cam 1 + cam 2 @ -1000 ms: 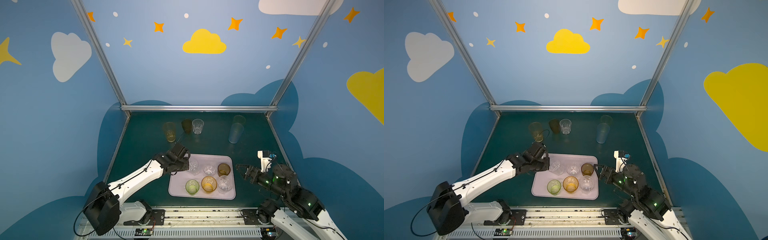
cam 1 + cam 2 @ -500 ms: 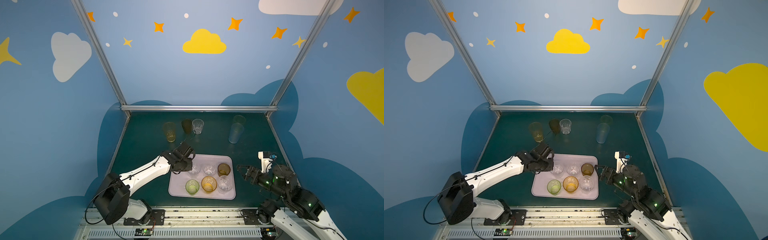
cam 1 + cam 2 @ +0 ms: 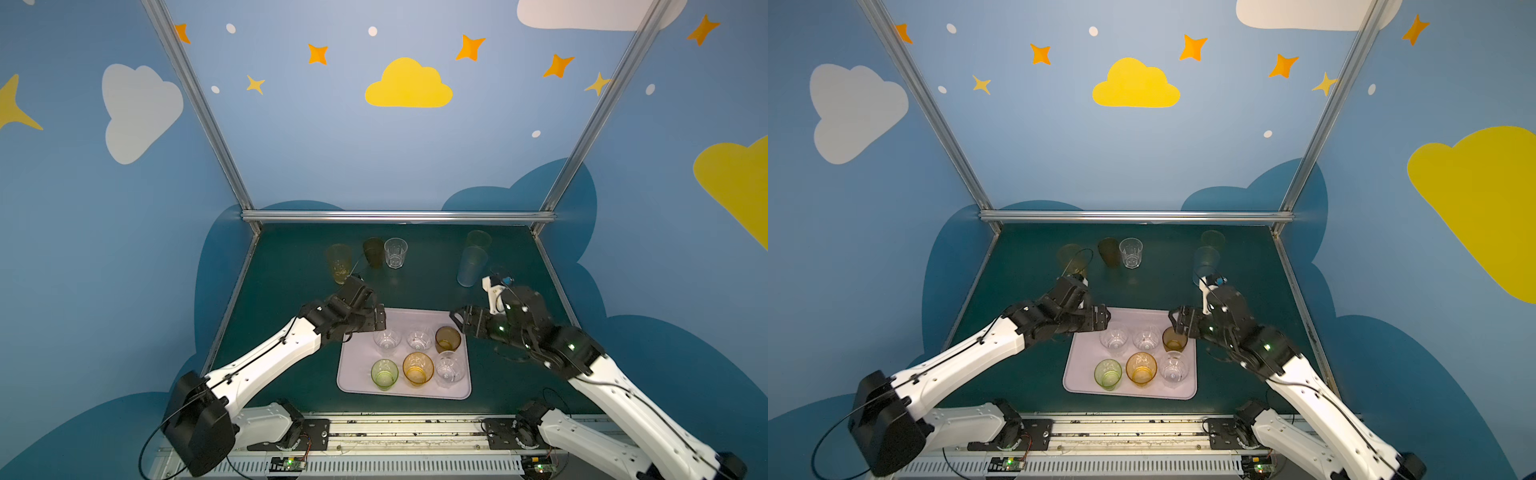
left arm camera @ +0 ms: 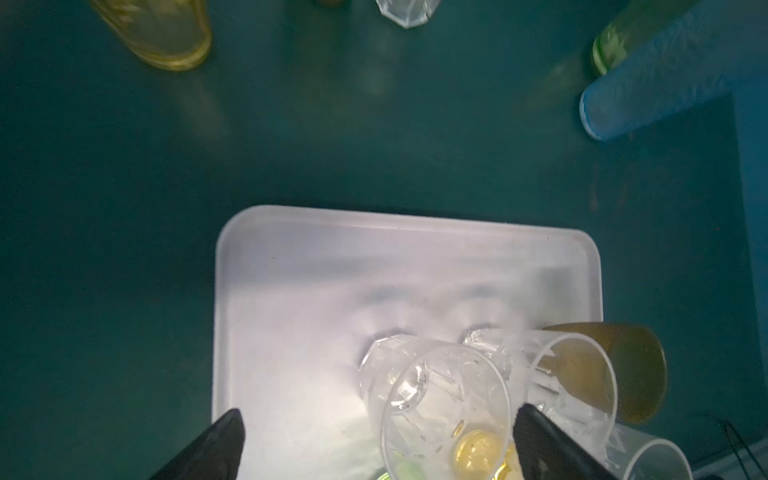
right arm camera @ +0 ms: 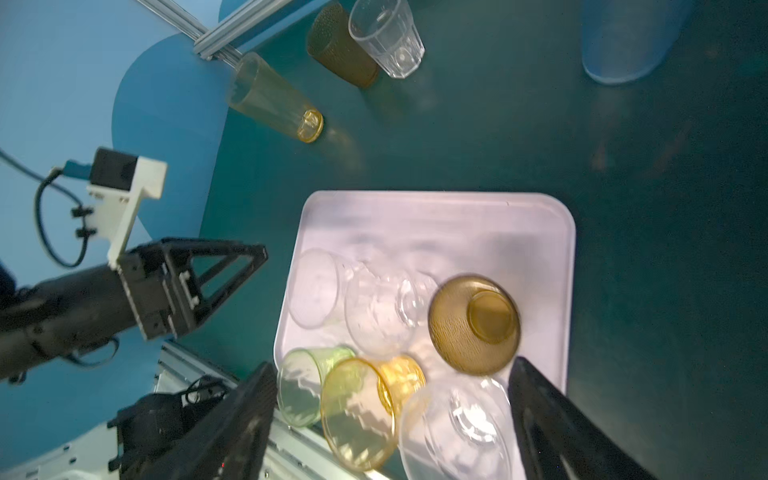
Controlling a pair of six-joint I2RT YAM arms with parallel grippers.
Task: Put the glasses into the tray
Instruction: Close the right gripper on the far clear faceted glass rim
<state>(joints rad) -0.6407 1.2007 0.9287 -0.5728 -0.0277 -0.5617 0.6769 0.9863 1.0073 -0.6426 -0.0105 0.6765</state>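
Six glasses (image 3: 417,368) stand in tray (image 3: 357,370); five more sit on table (image 3: 415,286) toward 12 o'clock. Your L gripper (image 3: 380,320) hangs at tray's 11 o'clock corner, jaws apart, nothing held. R gripper (image 3: 457,322) at tray's 2 o'clock, jaws apart, empty, by brown glass (image 3: 447,338).

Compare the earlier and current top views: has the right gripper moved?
Yes. The right gripper has shifted left and farther back: from outside the tray's right rim to over its far right corner, near the brown glass.
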